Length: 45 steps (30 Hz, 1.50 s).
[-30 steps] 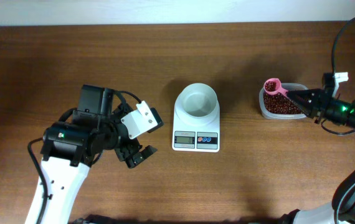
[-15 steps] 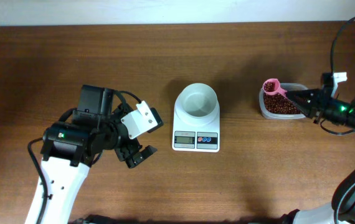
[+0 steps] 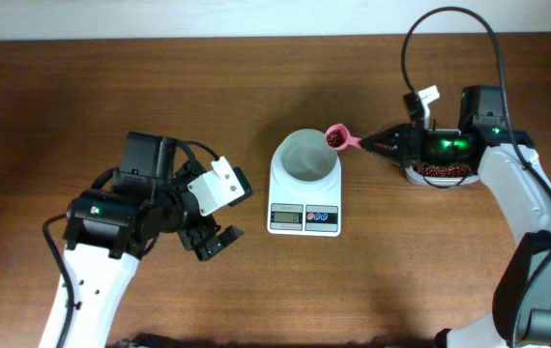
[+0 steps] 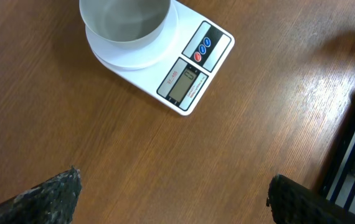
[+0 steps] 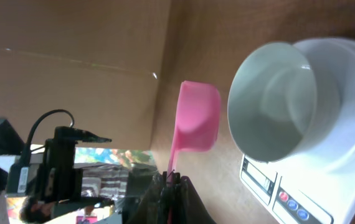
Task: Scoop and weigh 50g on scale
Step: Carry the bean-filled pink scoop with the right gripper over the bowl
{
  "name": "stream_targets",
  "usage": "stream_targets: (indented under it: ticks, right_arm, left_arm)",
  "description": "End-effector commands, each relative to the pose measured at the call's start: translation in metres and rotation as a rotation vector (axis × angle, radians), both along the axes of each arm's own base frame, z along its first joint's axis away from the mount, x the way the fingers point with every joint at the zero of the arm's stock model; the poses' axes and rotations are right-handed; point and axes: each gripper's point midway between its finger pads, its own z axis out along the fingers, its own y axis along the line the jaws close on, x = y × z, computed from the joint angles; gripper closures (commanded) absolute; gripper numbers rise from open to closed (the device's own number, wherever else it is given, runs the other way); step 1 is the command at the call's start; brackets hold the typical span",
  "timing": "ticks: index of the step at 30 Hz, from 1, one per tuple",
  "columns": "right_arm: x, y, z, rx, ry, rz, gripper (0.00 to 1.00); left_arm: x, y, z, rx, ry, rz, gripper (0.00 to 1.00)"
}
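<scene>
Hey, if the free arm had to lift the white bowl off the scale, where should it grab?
Probably the white bowl's rim on the side away from the pink scoop, coming straight down, one finger inside, one outside: the wall is thin and upright.

Nothing is legible: the display [image 4: 182, 83] and tiny print on the scale [image 4: 218, 46] are too small.
</scene>
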Motion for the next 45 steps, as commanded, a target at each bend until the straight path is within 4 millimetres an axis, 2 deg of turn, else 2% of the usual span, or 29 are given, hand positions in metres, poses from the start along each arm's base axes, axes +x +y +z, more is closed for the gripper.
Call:
stream_targets:
  ticks: [1, 6, 8, 18, 24, 29, 34, 38, 42, 45]
  right_arm:
    - [0.004, 0.011, -0.001, -0.018, -0.015, 0.015, 0.96]
    - [0.021, 0.009, -0.030, -0.228, -0.059, -0.053, 0.96]
    - [0.028, 0.014, -0.033, -0.291, -0.156, -0.043, 0.96]
    - [0.020, 0.043, -0.037, -0.400, -0.512, 0.162, 0.96]
    - [0.025, 0.051, -0.063, -0.631, -0.566, 0.190, 0.96]
    - [0.021, 0.054, -0.064, -0.650, -0.605, 0.230, 0.96]
    - [0.016, 0.053, -0.047, -0.649, -0.629, 0.221, 0.96]
    - [0.016, 0.048, -0.049, -0.683, -0.620, 0.212, 0.96]
    - [0.012, 0.050, -0.041, -0.692, -0.636, 0.212, 0.96]
    - [0.012, 0.048, -0.044, -0.819, -0.653, 0.206, 0.96]
  left_arm:
    - [0.000, 0.001, -0.001, -0.003, 0.006, 0.011, 0.01]
    - [0.000, 0.001, -0.001, -0.002, 0.006, 0.011, 0.01]
    - [0.000, 0.001, -0.001, -0.002, 0.006, 0.011, 0.01]
    - [0.000, 0.001, -0.001, -0.003, 0.006, 0.011, 0.01]
    - [0.000, 0.001, -0.001, -0.002, 0.006, 0.011, 0.01]
    - [0.000, 0.001, -0.001, -0.003, 0.006, 0.011, 0.01]
    - [0.000, 0.001, -0.001, -0.003, 0.006, 0.011, 0.01]
    - [0.000, 0.001, -0.001, -0.002, 0.006, 0.011, 0.01]
    - [0.000, 0.001, -0.001, -0.003, 0.006, 0.011, 0.01]
    - [0.000, 0.001, -0.001, -0.003, 0.006, 0.011, 0.01]
